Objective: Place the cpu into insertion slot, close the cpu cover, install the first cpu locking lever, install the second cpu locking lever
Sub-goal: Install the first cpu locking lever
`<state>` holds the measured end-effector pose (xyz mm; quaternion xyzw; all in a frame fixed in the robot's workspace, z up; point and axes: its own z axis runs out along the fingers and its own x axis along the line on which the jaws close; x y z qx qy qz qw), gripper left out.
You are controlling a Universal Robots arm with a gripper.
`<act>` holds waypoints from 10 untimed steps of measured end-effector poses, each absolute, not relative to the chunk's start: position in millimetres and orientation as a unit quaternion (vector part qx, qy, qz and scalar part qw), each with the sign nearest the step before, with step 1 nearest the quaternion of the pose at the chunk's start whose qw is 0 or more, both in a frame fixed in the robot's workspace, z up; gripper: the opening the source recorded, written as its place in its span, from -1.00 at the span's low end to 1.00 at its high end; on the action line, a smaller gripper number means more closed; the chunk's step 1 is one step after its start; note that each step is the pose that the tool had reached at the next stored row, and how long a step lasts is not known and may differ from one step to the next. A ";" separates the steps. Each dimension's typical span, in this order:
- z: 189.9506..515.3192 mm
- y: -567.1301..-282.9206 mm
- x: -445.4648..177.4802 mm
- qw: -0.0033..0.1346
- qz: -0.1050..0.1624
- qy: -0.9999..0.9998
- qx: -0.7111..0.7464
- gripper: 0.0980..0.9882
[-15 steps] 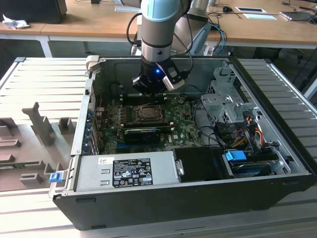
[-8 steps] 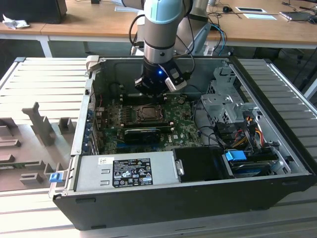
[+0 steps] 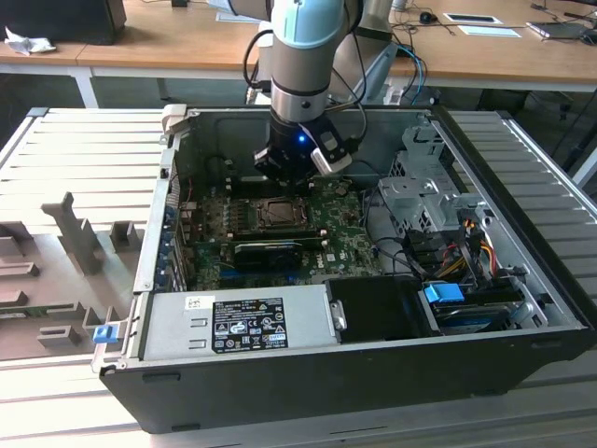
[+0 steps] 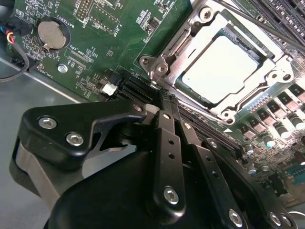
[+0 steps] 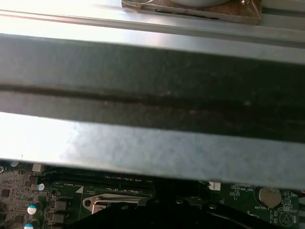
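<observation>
In the second wrist view the cpu (image 4: 224, 71), a pale silver square, sits in the socket with the cpu cover (image 4: 209, 21) lying flat over its edges. A thin metal locking lever (image 4: 174, 47) runs along one side of the frame. My gripper (image 4: 162, 95) is shut with its black fingers (image 4: 167, 138) pressed together, the tips just beside the socket's corner. I cannot tell whether they touch the lever. In the exterior view the gripper (image 3: 291, 173) hangs low over the board, right behind the insertion slot (image 3: 280, 213).
The open computer case (image 3: 522, 215) walls in the board. A long black graphics card (image 3: 270, 250) lies in front of the socket, then the power supply (image 3: 242, 322). Drive cage (image 3: 420, 196) and cables (image 3: 466, 243) are at the exterior view's right. A coin battery (image 4: 50, 34) sits nearby.
</observation>
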<state>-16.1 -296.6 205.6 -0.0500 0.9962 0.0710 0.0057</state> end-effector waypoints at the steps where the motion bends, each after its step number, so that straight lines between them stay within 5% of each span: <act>1: 204.9 -296.6 -16.1 0.006 0.071 0.996 -0.050 -0.98; 10: 203.0 -296.6 -16.1 0.006 0.071 0.996 -0.050 -0.98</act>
